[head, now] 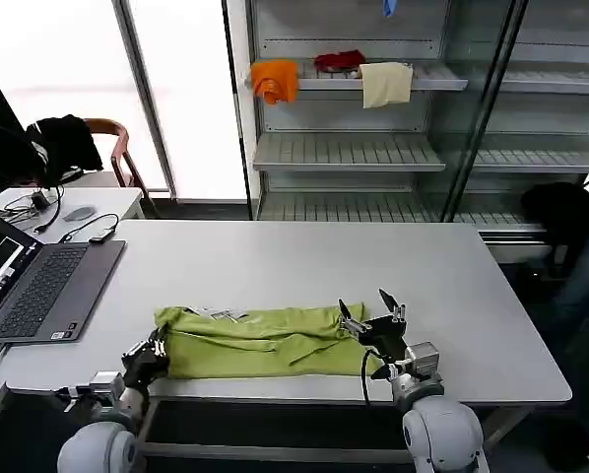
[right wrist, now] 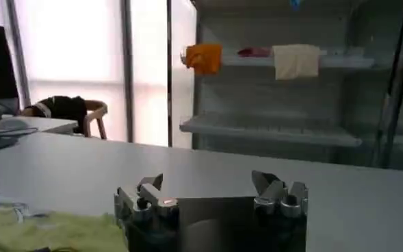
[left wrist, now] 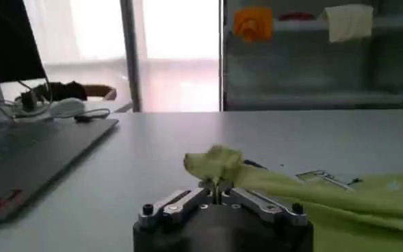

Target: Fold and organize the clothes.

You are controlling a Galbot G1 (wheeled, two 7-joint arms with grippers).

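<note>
T-shirt [head: 260, 342], lying bunched along the table's [head: 304, 261] near edge, is pinched at its corner by the left gripper [head: 155, 347] while the right gripper [head: 369, 309] is spread wide, so the left one alone will probably drag the shirt to the left next.

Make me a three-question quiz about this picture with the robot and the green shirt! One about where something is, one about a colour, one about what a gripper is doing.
1. Where does the T-shirt lie?
A. on a shelf
B. on the table's near edge
C. on the laptop

2. What colour is the cloth farthest left on the shelf?
A. orange
B. blue
C. black

3. How is the left gripper?
A. wide open, above the shirt
B. shut on the shirt's corner
C. resting on the laptop

Answers: 1 B, it stretches along the table between both grippers. 2 A, it is orange. 3 B, its fingers pinch the fabric, while the right gripper is open.
</note>
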